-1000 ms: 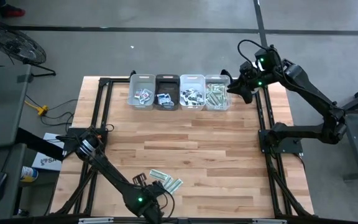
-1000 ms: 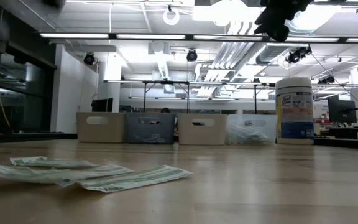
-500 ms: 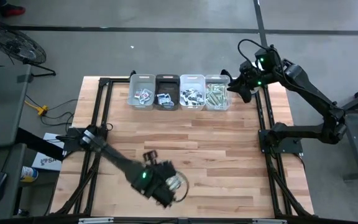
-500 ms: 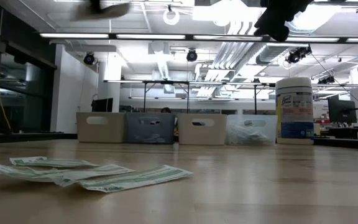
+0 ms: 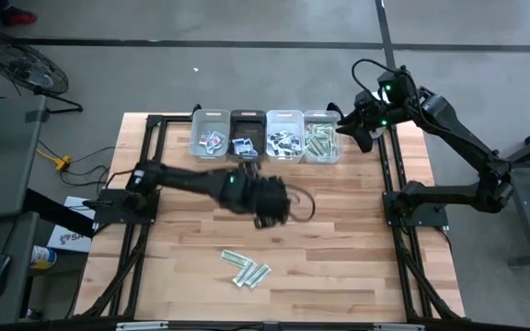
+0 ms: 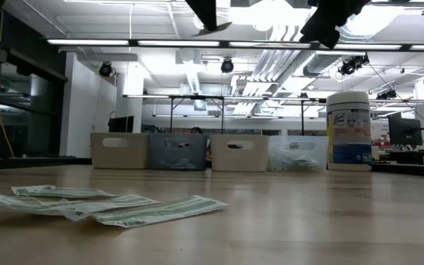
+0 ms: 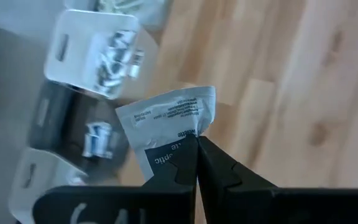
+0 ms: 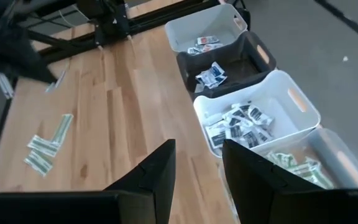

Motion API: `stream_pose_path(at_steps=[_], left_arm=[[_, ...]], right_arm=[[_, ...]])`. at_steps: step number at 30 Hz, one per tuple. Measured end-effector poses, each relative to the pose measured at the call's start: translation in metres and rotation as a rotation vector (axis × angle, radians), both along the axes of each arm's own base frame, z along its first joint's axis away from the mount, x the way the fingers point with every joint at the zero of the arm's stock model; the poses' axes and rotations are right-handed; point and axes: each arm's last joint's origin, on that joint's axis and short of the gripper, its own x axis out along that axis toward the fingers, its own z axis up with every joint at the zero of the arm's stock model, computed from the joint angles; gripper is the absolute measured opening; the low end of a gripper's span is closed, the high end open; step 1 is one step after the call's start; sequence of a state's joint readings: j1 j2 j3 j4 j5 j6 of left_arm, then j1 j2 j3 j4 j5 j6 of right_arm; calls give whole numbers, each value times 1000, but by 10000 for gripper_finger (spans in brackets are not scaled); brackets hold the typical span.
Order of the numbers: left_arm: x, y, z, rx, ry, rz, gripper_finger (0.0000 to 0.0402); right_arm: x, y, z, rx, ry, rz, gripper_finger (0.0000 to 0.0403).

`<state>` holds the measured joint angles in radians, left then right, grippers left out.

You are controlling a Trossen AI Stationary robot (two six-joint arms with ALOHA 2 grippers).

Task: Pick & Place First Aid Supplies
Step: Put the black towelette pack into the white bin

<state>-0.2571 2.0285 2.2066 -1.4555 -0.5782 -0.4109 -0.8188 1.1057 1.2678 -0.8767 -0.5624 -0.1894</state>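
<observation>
The left gripper (image 7: 196, 146), clamped on a squarish white paper packet (image 7: 166, 127), carries it clear toward the row of plastic bins (image 5: 267, 136).

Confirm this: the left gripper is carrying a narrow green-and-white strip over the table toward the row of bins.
Not quite. The left gripper is shut on a squarish white packet with a dark-blue mark, not a green-and-white strip; the left wrist view shows it. The green-and-white strips lie on the table. The bins are as you say.

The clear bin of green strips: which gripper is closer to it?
Right. The right gripper hangs beside the clear bin; the left gripper, holding a white packet, is farther, mid-table.
</observation>
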Motion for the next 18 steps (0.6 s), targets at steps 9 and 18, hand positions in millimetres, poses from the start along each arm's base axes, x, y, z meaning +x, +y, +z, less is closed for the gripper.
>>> stream_pose_path(at_steps=[9, 18], left_arm=[[11, 103, 14, 3, 66, -139, 0], [20, 192, 25, -1, -72, -486, 0]], right_arm=[[-1, -7, 4, -86, -13, -49, 126], [-3, -16, 9, -240, -28, -60, 126]])
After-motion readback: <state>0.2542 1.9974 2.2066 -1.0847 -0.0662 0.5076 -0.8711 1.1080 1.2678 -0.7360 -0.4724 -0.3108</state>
